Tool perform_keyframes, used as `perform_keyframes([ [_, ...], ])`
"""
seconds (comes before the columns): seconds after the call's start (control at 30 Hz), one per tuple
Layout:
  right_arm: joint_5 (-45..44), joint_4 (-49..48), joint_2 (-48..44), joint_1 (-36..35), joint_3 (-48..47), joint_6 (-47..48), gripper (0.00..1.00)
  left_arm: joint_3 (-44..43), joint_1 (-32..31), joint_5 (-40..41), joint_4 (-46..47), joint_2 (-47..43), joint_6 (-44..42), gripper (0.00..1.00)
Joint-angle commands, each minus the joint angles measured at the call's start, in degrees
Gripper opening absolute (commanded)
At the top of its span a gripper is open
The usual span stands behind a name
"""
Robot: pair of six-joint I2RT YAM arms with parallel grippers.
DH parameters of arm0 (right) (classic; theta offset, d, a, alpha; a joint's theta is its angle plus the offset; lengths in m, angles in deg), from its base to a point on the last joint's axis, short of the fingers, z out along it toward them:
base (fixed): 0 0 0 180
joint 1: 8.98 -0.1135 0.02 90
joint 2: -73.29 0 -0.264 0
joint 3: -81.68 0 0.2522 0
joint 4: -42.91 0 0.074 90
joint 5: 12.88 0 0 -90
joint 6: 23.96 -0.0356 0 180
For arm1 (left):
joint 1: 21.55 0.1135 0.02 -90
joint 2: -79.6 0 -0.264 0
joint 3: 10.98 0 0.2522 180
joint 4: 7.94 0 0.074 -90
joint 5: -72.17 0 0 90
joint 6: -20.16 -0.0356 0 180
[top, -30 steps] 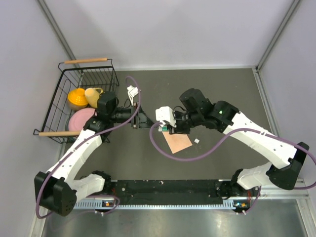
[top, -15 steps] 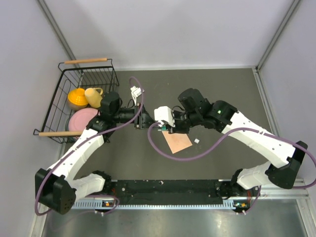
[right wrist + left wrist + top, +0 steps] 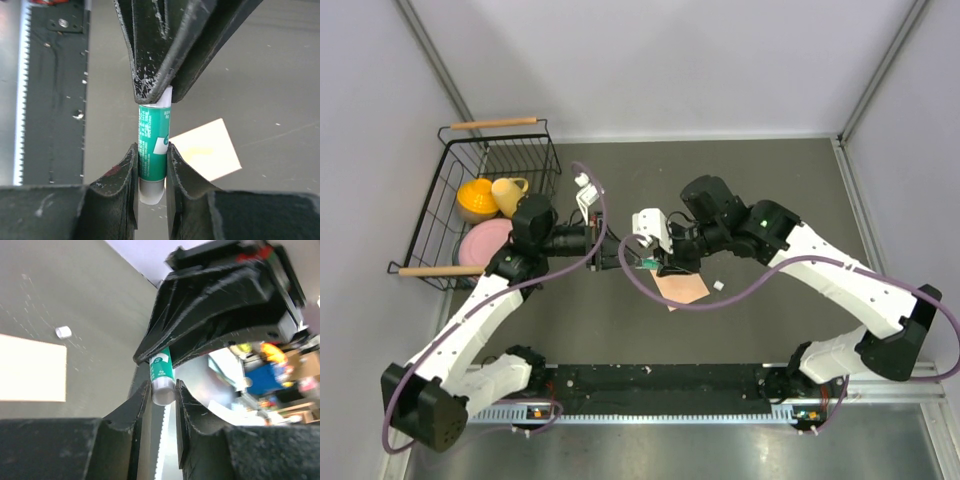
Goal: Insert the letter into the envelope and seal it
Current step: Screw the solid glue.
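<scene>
A white-and-green glue stick [image 3: 642, 265] hangs in the air between my two grippers, above the envelope's far-left corner. My right gripper [image 3: 151, 150] is shut on its green body [image 3: 152, 145]. From the other side, my left gripper [image 3: 162, 387] has its fingers pressed on the stick's white end [image 3: 163, 390]. The peach envelope [image 3: 684, 288] lies flat on the dark table, showing in the left wrist view [image 3: 30, 367] and right wrist view [image 3: 210, 150]. The letter is out of view.
A small white piece [image 3: 718, 286] lies on the table just right of the envelope. A black wire basket [image 3: 500, 160] at the far left holds an orange bowl [image 3: 475, 198], a yellow cup [image 3: 508, 195] and a pink plate [image 3: 485, 240].
My left gripper has narrowed onto the glue stick's white end. The right gripper has kept its hold with hardly any shift.
</scene>
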Motion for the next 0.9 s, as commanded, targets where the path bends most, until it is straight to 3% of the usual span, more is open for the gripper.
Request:
perform_keyframes([
  [0.0,13.05,1.6,2.11,2.22,-3.97,-7.14,0.0,0.69,-1.23,-3.44,4.84,-6.23,-17.23,0.0],
  [0.1,20.62,2.65,3.87,4.07,-4.68,-9.87,0.0,2.88,-2.81,-6.69,2.13,-10.36,-35.05,0.0],
  [0.13,22.11,3.0,4.31,4.25,-4.68,-10.4,0.0,3.42,-2.82,-7.49,1.94,-11.42,-46.24,0.0],
  [0.17,24.91,3.35,4.66,4.25,-4.85,-10.67,0.0,3.86,-2.99,-7.76,-0.85,-12.56,-52.27,0.0],
  [0.2,26.51,3.62,5.02,4.25,-5.03,-10.84,0.0,3.86,-3.43,-7.33,-3.66,-14.49,-65.29,0.0],
  [0.27,31.32,4.58,6.33,4.34,-5.21,-11.98,0.0,2.99,-4.39,-6.45,-13.32,-15.91,-80.46,0.0],
  [0.3,33.18,4.94,7.03,4.25,-5.12,-12.34,0.0,2.11,-5.44,-5.4,-16.92,-17.05,-96.64,0.0],
  [0.33,34.86,5.29,7.82,4.25,-4.68,-13.04,0.0,2.02,-5.97,-2.95,-22.62,-17.49,-104.28,0.0],
  [0.37,38.01,5.38,8.27,4.25,-4.42,-13.48,0.0,2.19,-6.33,-1.54,-24.33,-17.93,-111.15,0.0],
  [0.4,39.52,5.64,8.71,4.25,-3.98,-13.83,0.0,2.8,-6.85,-0.48,-25.74,-18.98,-125.05,0.0],
  [0.47,43.37,5.99,9.84,4.34,-3.36,-14.88,0.0,4.64,-6.95,3.3,-27.85,-20.39,-139.8,0.0],
  [0.5,44.36,6.08,10.2,4.25,-3.36,-15.32,0.0,7.52,-7.12,4.53,-26.82,-21.79,-152.14,0.0],
  [0.53,45.41,6.17,10.55,4.25,-3.45,-16.2,0.0,9.29,-7.12,5.76,-24.72,-22.67,-156.09,0.0],
  [0.57,46.64,6.17,11.08,4.6,-3.54,-16.55,0.0,11.4,-7.04,6.38,-16.34,-23.47,-157.43,0.0],
  [0.63,46.39,6.26,11.17,4.78,-4.15,-16.73,0.0,16.5,-7.12,6.65,-9.69,-25.84,-157.45,0.02],
  [0.67,45.34,6.34,10.82,5.39,-4.33,-16.65,0.0,17.21,-7.12,7.26,-8.62,-26.54,-157.62,0.09],
  [0.7,44.64,6.43,10.56,5.83,-4.68,-16.47,0.0,17.22,-7.12,7.61,-9.57,-28.29,-154.14,0.26],
  [0.77,41.05,6.52,9.86,7.23,-5.64,-15.68,0.0,15.56,-7.04,8.67,-11.67,-30.67,-143.27,0.38],
  [0.8,39.55,6.7,9.07,8.89,-5.99,-15.24,0.0,11.9,-7.03,10.5,-16.39,-31.9,-129.64,0.46],
  [0.87,33.51,6.78,7.75,10.4,-7.22,-12.7,0.0,7.57,-7.12,12.97,-20.02,-31.3,-117.34,0.6],
])
